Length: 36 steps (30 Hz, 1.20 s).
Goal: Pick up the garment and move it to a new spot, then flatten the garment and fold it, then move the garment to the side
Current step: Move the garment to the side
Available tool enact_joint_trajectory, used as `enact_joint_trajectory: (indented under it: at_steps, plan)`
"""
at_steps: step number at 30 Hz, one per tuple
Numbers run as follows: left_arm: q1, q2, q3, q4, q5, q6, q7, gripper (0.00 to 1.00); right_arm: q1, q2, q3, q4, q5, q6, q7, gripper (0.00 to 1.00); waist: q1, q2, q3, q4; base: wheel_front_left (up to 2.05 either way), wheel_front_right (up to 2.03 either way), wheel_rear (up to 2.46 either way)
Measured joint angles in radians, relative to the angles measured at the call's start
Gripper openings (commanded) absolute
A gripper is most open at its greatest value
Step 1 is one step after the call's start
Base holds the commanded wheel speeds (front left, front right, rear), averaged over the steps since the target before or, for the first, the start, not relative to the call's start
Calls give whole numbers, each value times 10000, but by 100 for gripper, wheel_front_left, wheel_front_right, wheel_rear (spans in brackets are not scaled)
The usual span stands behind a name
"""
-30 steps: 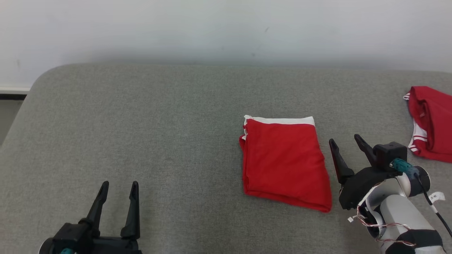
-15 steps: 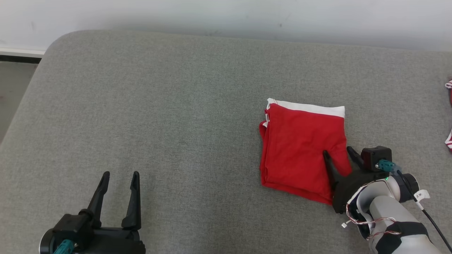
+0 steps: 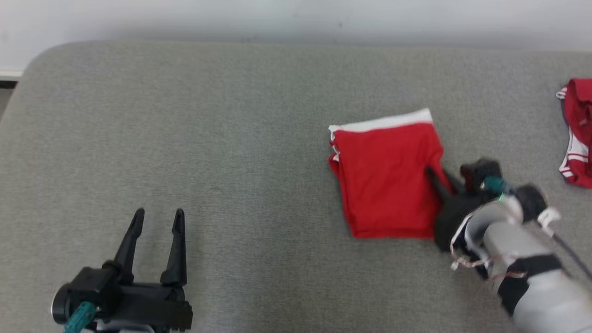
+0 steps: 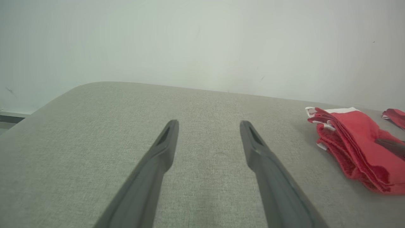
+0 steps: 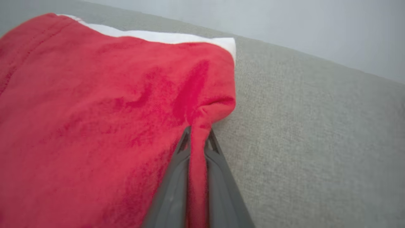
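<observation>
The garment (image 3: 386, 178) is red with a white band along its far edge, folded into a rough rectangle on the grey cushion right of centre. My right gripper (image 3: 437, 178) is shut on the garment's right edge; in the right wrist view a ridge of red cloth (image 5: 197, 148) is pinched between the fingers. The garment (image 4: 354, 148) also shows at the right of the left wrist view, with several layered edges. My left gripper (image 3: 157, 219) stands open at the lower left, nothing between its fingers, far from the garment.
The grey cushioned surface (image 3: 208, 138) stretches wide, with a rounded far-left corner and a pale wall behind it. A second red garment with white stripes (image 3: 578, 134) lies at the right edge.
My right gripper went from open beside the garment to shut on its right edge, bunching the cloth. The head camera shifted between frames. The left gripper stayed open.
</observation>
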Motion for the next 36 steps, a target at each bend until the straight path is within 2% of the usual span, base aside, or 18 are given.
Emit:
enact_joint_trajectory:
  at_steps: [5, 12, 15, 21, 30, 36]
  plan:
    - [-402, 17, -102, -263, 2, -2, -4, 100, -965, -848, 905, -759, 117, 0, 255, 0, 1, 0, 483, -273, 0, 0, 0]
    - [-934, 339, -19, -807, 6, -2, 0, 100, -2290, -3026, 1751, -2288, 752, 0, 679, 0, 2, 1, 1564, -914, 0, 0, 0]
    - [-1024, 564, 157, -1139, 8, -2, -2, 100, -2731, -3845, 1758, -2775, 1070, 0, 765, 0, 2, 2, 2010, -1291, 0, 0, 0]
    - [-974, 1045, 343, -1789, 90, -2, 0, 100, -3181, -5070, 1532, -3208, 1626, 0, 961, 0, 2, 1, 2800, -2181, 0, 0, 0]
    - [-659, 1486, 485, -2907, 198, -2, -2, 100, -3888, -5925, 1168, -2775, 1682, 0, 1325, 0, 1, 1, 3903, -3309, 0, 0, 0]
    - [-490, 1641, 604, -3503, 219, 2, -31, 100, -4589, -6027, 1118, -2140, 1189, 0, 1582, 0, -3, -3, 4547, -3671, 0, 0, 0]
